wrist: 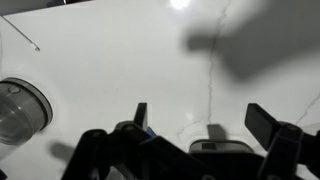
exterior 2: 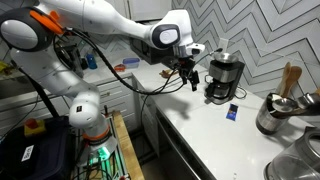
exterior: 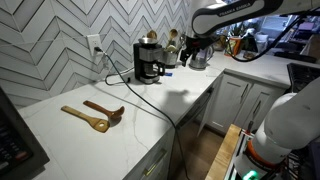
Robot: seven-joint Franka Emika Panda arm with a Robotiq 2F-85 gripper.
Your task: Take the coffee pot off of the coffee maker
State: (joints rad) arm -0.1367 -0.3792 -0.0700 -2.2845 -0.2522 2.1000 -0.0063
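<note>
The black coffee maker (exterior: 148, 58) stands on the white counter near the wall, and it shows in both exterior views (exterior 2: 224, 72). The glass coffee pot (exterior: 150, 72) sits in it under the upper part (exterior 2: 216, 92). My gripper (exterior 2: 190, 80) (exterior: 188, 48) hangs open and empty above the counter beside the machine, a short way from the pot. In the wrist view the two fingers (wrist: 203, 118) are spread over the white counter, with the machine's front edge and the pot's handle showing between them. A round clear-glass thing (wrist: 20, 108) shows at the left edge; I cannot tell what it is.
Two wooden spoons (exterior: 95, 115) lie on the counter (exterior: 60, 135). A black cord (exterior: 140, 95) runs from the wall outlet (exterior: 95, 45) over the counter edge. A glass kettle (exterior: 200, 57) stands behind the gripper. A steel pot (exterior 2: 272, 116) and a small blue item (exterior 2: 232, 112) are past the machine.
</note>
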